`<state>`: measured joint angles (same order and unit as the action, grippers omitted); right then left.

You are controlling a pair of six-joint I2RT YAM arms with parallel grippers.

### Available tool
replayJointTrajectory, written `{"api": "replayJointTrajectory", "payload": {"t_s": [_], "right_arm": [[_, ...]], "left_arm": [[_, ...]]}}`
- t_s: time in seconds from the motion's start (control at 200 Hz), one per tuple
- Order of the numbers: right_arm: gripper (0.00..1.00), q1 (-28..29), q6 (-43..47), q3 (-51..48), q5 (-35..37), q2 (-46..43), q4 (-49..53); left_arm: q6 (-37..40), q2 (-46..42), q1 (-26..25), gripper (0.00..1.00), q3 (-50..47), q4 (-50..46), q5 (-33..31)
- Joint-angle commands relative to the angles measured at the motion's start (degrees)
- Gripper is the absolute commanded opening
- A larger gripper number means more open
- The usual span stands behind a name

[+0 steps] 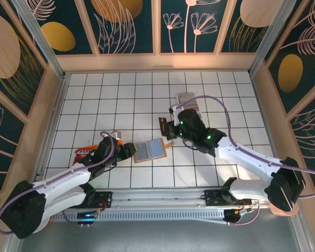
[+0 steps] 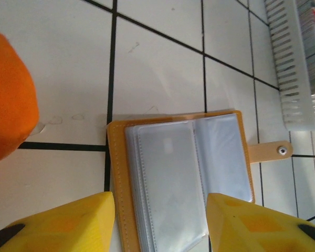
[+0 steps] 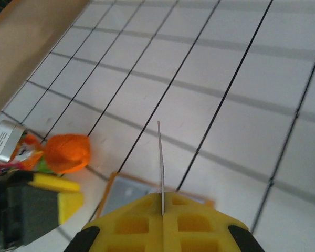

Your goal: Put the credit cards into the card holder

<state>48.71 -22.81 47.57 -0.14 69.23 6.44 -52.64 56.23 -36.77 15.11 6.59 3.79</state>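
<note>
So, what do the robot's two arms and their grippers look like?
The left arm and right arm have white links, black joints and a lilac cable each. Green lights glow near the right wrist. The fingers are yellow with square recesses and black patches.

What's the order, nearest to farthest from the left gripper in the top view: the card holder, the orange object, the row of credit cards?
1. card holder, just right of the left gripper.
2. orange object, off to its left.
3. credit cards, far back on the right.
</note>
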Motion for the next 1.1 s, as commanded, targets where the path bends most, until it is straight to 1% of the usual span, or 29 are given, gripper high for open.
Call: {"api": "replayJointTrajectory", "payload": {"t_s": [0.0,0.19,0.315,0.49,0.606,0.856,1.091], "right_arm": [[0.00,1.1,-18.6,-3.2,-4.5,2.5,-7.3],[0.00,2.6,-20.1,-2.8,-6.8,8.5,-11.2],[0.00,2.6,-20.4,-0.8,-9.9,14.0,-13.5],[0.00,2.5,-19.4,1.9,-10.4,20.7,-11.3],[0.00,2.5,-18.8,0.6,-10.1,22.0,-11.1],[0.00,2.5,-19.9,-1.6,-11.8,23.9,-13.3],[0.00,2.6,-20.4,-2.2,-11.5,25.1,-13.3]], "left_arm": [[-0.9,1.7,-0.3,0.49,2.5,0.8,-0.5],[-1.3,4.8,-0.4,0.47,3.6,2.6,-0.1],[-1.7,6.7,-0.3,0.45,4.0,2.0,-1.1],[-3.3,7.8,-0.3,0.44,3.3,2.0,-1.2],[-2.4,8.6,-0.3,0.44,3.1,1.2,-1.3],[-2.1,13.8,-0.3,0.42,2.5,4.9,4.6],[-1.8,16.5,-0.4,0.40,2.7,6.1,6.3]]}}
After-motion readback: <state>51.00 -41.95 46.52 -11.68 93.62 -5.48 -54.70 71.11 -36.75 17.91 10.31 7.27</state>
